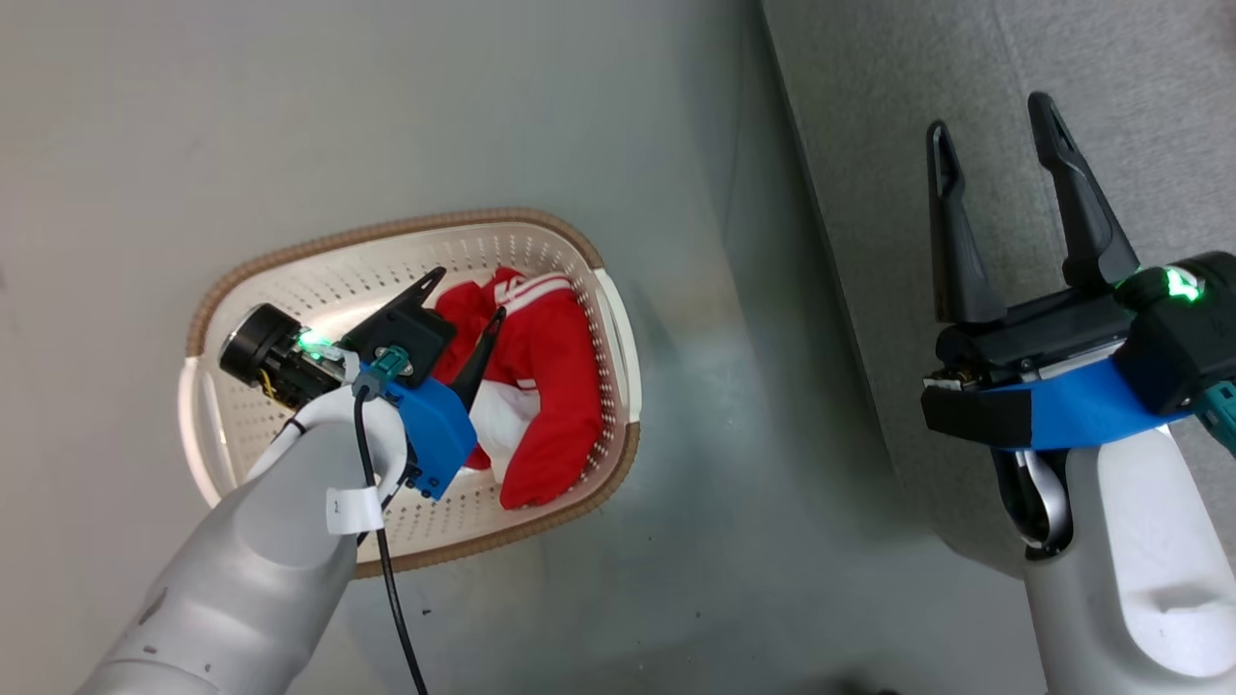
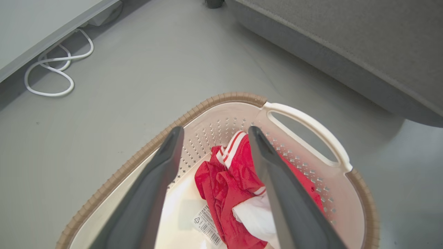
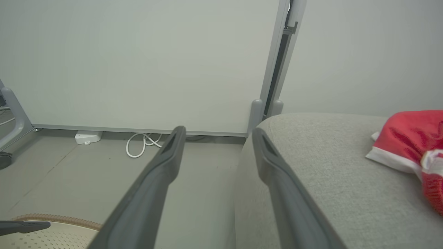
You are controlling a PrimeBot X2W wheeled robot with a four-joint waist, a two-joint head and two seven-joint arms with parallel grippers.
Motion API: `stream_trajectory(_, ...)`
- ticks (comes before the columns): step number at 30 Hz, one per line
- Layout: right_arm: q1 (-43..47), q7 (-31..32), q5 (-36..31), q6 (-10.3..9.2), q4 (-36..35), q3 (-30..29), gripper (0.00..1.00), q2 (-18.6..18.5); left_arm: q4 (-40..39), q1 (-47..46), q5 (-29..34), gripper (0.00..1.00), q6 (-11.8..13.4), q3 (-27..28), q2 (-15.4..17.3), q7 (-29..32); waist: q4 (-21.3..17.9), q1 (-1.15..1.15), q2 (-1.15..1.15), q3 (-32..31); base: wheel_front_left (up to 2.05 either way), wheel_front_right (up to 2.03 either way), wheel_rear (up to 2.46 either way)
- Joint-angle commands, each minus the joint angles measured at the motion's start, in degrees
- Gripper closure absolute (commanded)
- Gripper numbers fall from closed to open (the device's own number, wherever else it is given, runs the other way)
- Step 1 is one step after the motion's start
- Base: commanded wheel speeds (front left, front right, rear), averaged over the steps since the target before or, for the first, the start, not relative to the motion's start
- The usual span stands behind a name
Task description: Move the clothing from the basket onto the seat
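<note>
A red garment with white stripes and a white panel [image 1: 541,386] [image 2: 235,183] lies crumpled in the cream basket with the brown rim [image 1: 290,261] [image 2: 207,103] on the floor. Above it my left gripper [image 1: 468,294] [image 2: 214,133] hangs open inside the basket, its right finger over the cloth, nothing held. A second red and white garment [image 3: 412,145] rests on the grey seat [image 1: 1062,58] [image 3: 332,180] [image 2: 363,45]. My right gripper [image 1: 995,121] [image 3: 218,133] stands open and empty over the seat's edge.
Grey floor [image 1: 753,463] lies between basket and seat. A white partition wall [image 3: 138,62] with a post [image 3: 273,76] stands beyond. White cable loops [image 3: 142,145] [image 2: 52,76] and a small white box [image 3: 88,137] lie along the wall's foot. A label sticker [image 2: 207,226] is inside the basket.
</note>
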Motion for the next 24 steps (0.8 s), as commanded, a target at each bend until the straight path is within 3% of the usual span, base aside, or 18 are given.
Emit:
stream_trajectory(1, -1.3, -0.2, -0.1, 0.01, -0.3, 0.2, 0.0, 0.3, 0.8, -1.5, -0.6, 0.0, -0.1, -0.9, 0.5, -0.2, -1.1, -0.02, 0.0, 3.2, 0.0, 0.0, 0.0)
stream_trajectory(13, -4.7, -0.2, -0.9, 0.01, -2.5, 0.9, 0.0, 0.4, 8.7, -7.8, -7.8, 0.0, -0.1, -13.6, 1.6, 0.2, -2.3, -0.02, 0.0, 11.1, 0.0, 0.0, 0.0)
stream_trajectory(24, -6.0, -0.2, -1.5, 0.01, -4.3, 1.2, 0.0, 0.2, 12.9, -10.5, -14.6, 0.0, -0.1, -20.9, 2.5, 4.2, -2.2, -0.02, 0.0, 16.4, 0.0, 0.0, 0.0)
